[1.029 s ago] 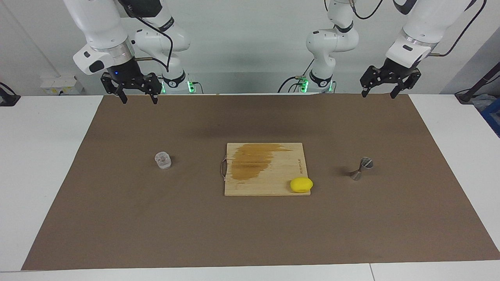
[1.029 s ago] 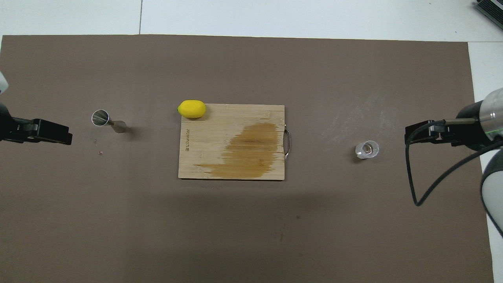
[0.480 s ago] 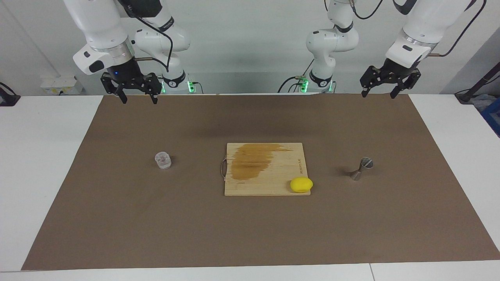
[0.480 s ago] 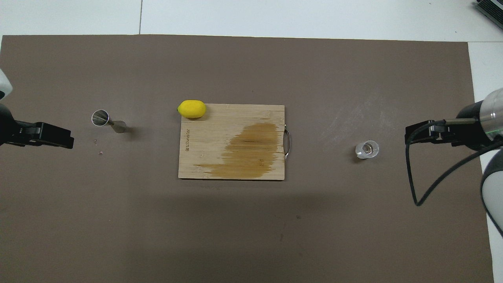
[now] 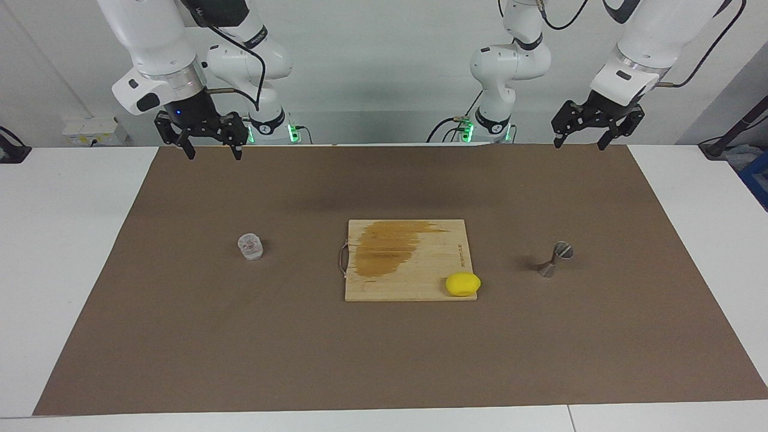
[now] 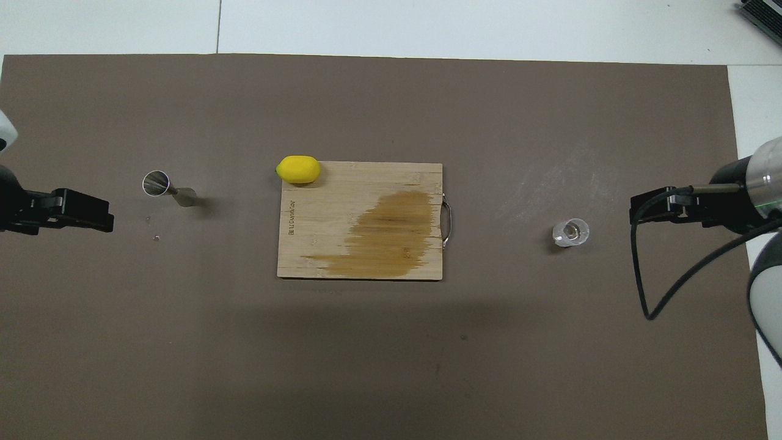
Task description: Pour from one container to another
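A small clear glass cup (image 5: 250, 246) (image 6: 570, 233) stands upright on the brown mat toward the right arm's end of the table. A grey steel jigger (image 5: 555, 258) (image 6: 166, 188) stands upright on the mat toward the left arm's end. My right gripper (image 5: 212, 152) hangs open high over the mat, on the cup's side, holding nothing. My left gripper (image 5: 579, 143) hangs open high over the mat on the jigger's side, also holding nothing. Both are well apart from the containers.
A wooden cutting board (image 5: 408, 259) (image 6: 342, 201) with a dark stain lies in the middle, between cup and jigger. A yellow lemon (image 5: 462, 284) (image 6: 298, 169) rests on its corner farthest from the robots, toward the jigger. The brown mat (image 5: 384, 360) covers most of the white table.
The left arm has shifted slightly, its gripper drifting a little. The right arm, cup, jigger and lemon have not moved.
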`<state>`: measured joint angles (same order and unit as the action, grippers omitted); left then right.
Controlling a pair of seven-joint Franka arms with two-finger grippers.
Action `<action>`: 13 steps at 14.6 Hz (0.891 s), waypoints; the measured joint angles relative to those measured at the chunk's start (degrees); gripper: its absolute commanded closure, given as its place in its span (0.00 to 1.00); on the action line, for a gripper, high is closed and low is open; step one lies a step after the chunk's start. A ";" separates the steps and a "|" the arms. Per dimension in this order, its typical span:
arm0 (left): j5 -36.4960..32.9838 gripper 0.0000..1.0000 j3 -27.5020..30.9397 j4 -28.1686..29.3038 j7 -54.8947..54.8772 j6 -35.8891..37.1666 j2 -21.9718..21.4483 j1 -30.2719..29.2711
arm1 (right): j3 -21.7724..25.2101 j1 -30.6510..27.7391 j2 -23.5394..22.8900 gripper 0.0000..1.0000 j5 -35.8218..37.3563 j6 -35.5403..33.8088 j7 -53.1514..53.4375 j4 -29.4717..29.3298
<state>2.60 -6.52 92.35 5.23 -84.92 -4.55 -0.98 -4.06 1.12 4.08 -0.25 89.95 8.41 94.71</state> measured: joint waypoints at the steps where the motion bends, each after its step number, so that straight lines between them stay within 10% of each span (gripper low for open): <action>1: 0.00 0.00 -0.15 0.13 1.33 0.04 -0.05 0.03 | 0.04 -0.10 0.00 0.00 0.02 0.00 0.00 0.00; 8: 0.21 0.00 0.24 0.37 3.67 0.16 1.36 -0.13 | 0.08 -0.84 0.01 0.00 0.02 -0.42 -0.05 0.05; 13: 0.91 0.00 2.66 -6.92 7.28 0.32 13.02 -0.30 | -0.17 -0.54 0.34 0.02 -0.01 -2.44 -0.09 0.09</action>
<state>3.51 -3.86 85.43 12.52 -84.60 8.48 -1.28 -4.23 0.58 4.42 -0.26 87.52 8.33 94.80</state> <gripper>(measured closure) 0.000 0.000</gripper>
